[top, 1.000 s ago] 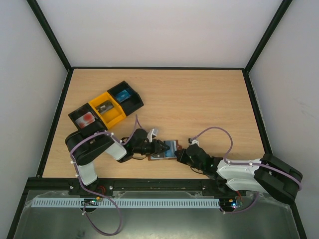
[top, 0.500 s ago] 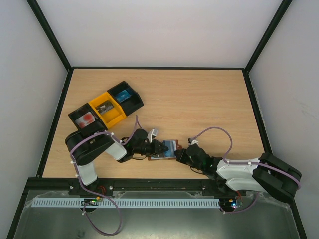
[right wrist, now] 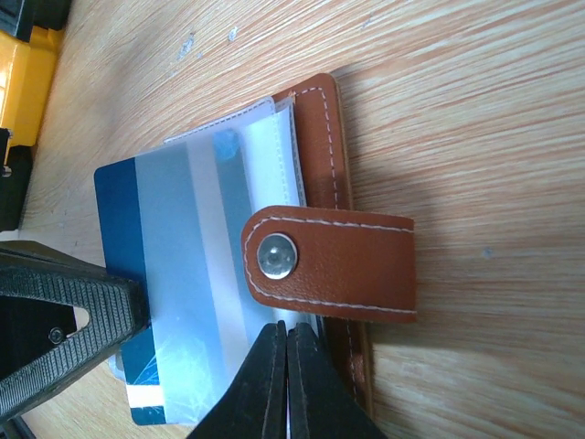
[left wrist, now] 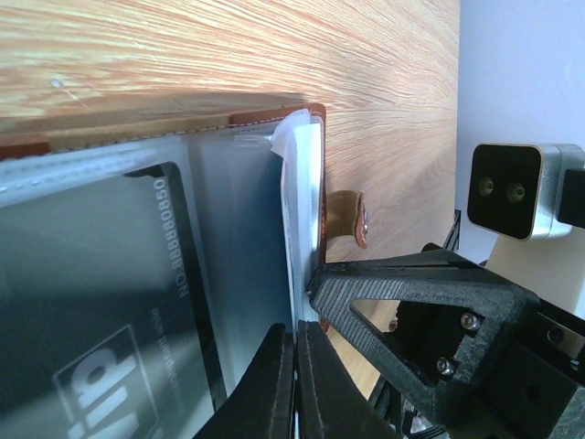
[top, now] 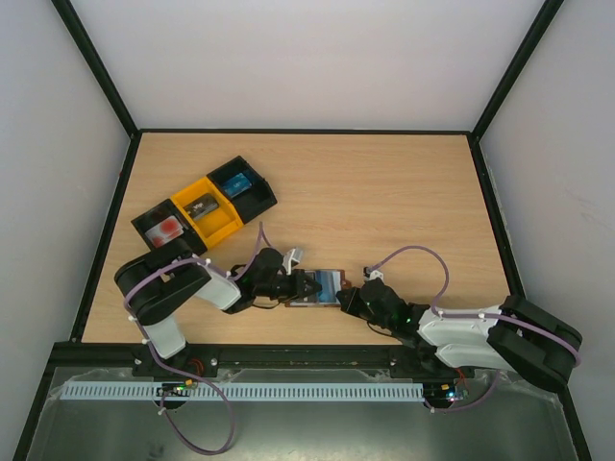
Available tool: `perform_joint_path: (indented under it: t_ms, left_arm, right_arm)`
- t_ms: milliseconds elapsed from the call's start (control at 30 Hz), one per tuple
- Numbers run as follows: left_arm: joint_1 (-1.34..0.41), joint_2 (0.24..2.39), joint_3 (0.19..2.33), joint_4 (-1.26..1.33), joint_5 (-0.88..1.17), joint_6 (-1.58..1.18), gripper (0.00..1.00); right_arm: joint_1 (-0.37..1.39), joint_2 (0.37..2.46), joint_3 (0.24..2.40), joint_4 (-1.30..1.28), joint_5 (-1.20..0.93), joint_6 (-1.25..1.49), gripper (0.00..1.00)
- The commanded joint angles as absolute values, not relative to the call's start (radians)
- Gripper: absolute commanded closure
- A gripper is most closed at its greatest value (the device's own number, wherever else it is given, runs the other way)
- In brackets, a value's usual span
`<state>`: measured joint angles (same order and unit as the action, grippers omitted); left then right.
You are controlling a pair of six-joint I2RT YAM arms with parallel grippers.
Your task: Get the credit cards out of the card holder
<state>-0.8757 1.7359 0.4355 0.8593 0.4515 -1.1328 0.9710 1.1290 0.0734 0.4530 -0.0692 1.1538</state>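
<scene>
Left gripper (top: 308,285) has its fingers pressed together at the near edge of the clear pocket stack; can't tell if a card is pinched or only sleeve. Right gripper (top: 342,299) is pinched narrow at the clear pockets, inside the brown edge of the card holder (top: 325,283), just beside its snap tab (right wrist: 329,265). Holder lies pockets-up on the table (top: 384,192) between the two grippers, touching both. Blue card (right wrist: 114,210) sticks out of the pocket on the left gripper's side. Trays (top: 207,223) sit well apart, far left
</scene>
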Motion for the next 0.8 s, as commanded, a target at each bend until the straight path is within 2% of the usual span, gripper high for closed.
perform_joint_path:
  t_ms: [0, 267, 467, 767]
  left_arm:
    - [-0.870, 1.712, 0.424, 0.838, 0.439, -1.117, 0.97]
    - [-0.852, 1.664, 0.411, 0.780, 0.425, -1.105, 0.97]
    - [-0.829, 1.547, 0.393, 0.674, 0.380, -1.068, 0.97]
    - [-0.811, 1.366, 0.401, 0.483, 0.313, -0.991, 0.97]
  right_arm:
    - [0.978, 1.134, 0.039, 0.318, -0.049, 1.159, 0.96]
    - [0.977, 1.092, 0.042, 0.275, -0.036, 1.153, 0.95]
    - [0.977, 1.023, 0.084, 0.193, -0.021, 1.117, 0.94]
    - [0.978, 0.890, 0.183, 0.074, 0.051, 0.957, 0.84]
